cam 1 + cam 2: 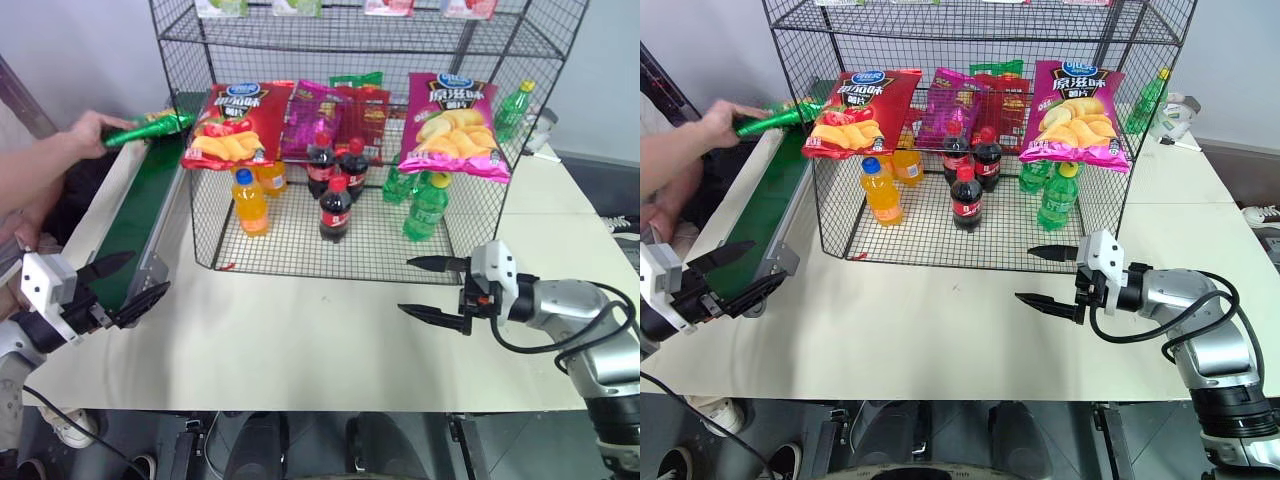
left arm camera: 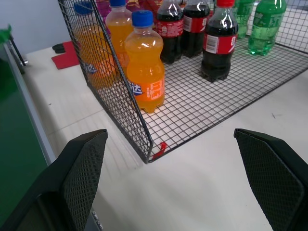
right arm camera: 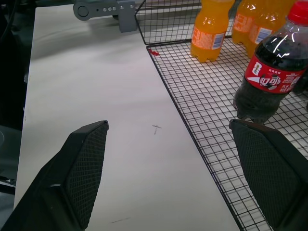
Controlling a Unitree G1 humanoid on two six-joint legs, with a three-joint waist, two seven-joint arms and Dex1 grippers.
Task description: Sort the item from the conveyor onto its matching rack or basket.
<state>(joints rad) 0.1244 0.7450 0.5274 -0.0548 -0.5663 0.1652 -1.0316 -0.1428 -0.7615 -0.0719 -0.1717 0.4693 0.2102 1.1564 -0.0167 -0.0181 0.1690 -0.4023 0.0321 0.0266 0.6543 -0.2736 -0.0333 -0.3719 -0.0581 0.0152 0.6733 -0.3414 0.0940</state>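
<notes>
A person's hand (image 1: 88, 131) holds the item (image 1: 152, 126), a green crisp bag seen edge-on, over the far end of the conveyor (image 1: 128, 232), a dark-green belt along the table's left side. The rack (image 1: 350, 190) of black wire mesh stands at the back of the table, with red (image 1: 235, 122) and pink (image 1: 452, 122) crisp bags on its middle tier. My left gripper (image 1: 128, 283) hangs open beside the belt's near end, holding nothing. My right gripper (image 1: 432, 288) is open over the table in front of the rack's right half, also with nothing in it.
On the rack's bottom tier stand orange bottles (image 2: 144, 67), cola bottles (image 3: 267, 82) and green bottles (image 1: 426, 207). A green bottle (image 1: 512, 110) stands behind the rack on the right. White table (image 1: 300, 340) stretches between my grippers.
</notes>
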